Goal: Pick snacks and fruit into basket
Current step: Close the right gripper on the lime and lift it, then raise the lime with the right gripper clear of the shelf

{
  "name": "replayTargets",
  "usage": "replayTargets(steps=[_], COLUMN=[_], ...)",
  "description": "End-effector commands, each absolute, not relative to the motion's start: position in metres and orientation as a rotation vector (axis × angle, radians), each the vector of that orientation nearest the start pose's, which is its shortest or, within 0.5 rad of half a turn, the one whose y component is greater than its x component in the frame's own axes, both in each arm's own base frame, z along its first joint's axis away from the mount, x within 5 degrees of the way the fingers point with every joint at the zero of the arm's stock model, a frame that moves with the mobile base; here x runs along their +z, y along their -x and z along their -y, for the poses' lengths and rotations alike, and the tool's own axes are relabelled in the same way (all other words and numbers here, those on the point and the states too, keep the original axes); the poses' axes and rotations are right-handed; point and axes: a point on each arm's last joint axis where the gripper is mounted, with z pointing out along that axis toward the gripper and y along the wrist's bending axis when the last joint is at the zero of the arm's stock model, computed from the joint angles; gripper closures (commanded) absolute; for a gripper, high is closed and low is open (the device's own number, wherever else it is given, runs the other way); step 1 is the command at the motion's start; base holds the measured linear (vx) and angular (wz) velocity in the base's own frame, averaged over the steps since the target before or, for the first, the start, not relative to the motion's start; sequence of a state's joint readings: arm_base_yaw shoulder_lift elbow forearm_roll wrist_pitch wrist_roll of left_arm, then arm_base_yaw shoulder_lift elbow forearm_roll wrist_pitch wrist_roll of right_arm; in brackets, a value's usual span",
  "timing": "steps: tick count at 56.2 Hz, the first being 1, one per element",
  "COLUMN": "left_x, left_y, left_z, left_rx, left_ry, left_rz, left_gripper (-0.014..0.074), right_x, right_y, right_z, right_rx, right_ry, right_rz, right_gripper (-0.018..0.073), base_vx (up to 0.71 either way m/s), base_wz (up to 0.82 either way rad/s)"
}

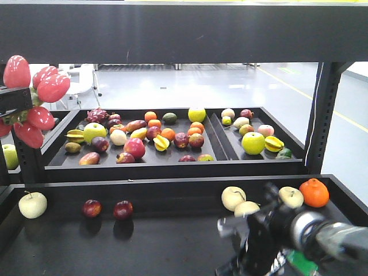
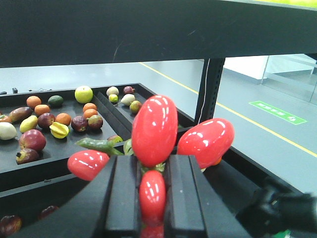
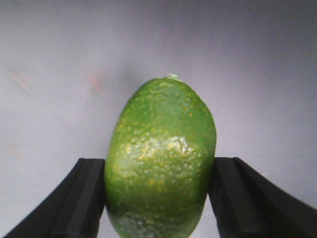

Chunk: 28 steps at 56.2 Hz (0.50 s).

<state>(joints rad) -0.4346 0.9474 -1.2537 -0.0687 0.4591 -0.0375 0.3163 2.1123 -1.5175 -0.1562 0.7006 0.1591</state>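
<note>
Left wrist view has my left gripper [image 2: 152, 171] clamped on a red fruit bunch [image 2: 154, 130] at centre frame, with the fruit tray [image 2: 44, 176] at left. On the right wrist view, my right gripper [image 3: 159, 168] pinches a lime [image 3: 161, 148] between both fingers, centre frame, against blurred grey.

Front view faces fruit shelves [image 1: 172, 170], wrist views close (left shares shelves)

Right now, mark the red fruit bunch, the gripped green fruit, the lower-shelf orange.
red fruit bunch [image 2: 154, 130]: left wrist view, tall middle fruit.
green fruit [image 3: 161, 158]: right wrist view, middle of its skin.
orange [image 1: 314, 192]: front view, centre of its peel.
</note>
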Motion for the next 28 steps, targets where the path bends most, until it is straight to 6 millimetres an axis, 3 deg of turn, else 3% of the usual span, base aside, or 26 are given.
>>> replayTargets(steps=[1,13,28], left_x=[0.505,0.505,0.505], left_y=[-0.155,-0.155,-0.155], left_z=[0.076,0.076,0.076], left_rx=[-0.467,-0.467,-0.467], left_ry=[-0.266,-0.266,-0.266], left_rz=[-1.495,-1.495,-1.495], left_gripper=[0.0602,0.0602,0.0602], right_x=[0.228,0.310,0.399], right_y=[-0.419,-0.387,-0.324], right_z=[-0.127,-0.125,-0.119], right_rx=[0.023,0.170,0.298], right_ry=[0.323,0.306,0.359], right_rz=[-2.562,-2.400,-2.214], right_gripper=[0.0569,0.0568,0.0568], base_vx=[0.00,0.00,0.00], base_wz=[0.00,0.00,0.00])
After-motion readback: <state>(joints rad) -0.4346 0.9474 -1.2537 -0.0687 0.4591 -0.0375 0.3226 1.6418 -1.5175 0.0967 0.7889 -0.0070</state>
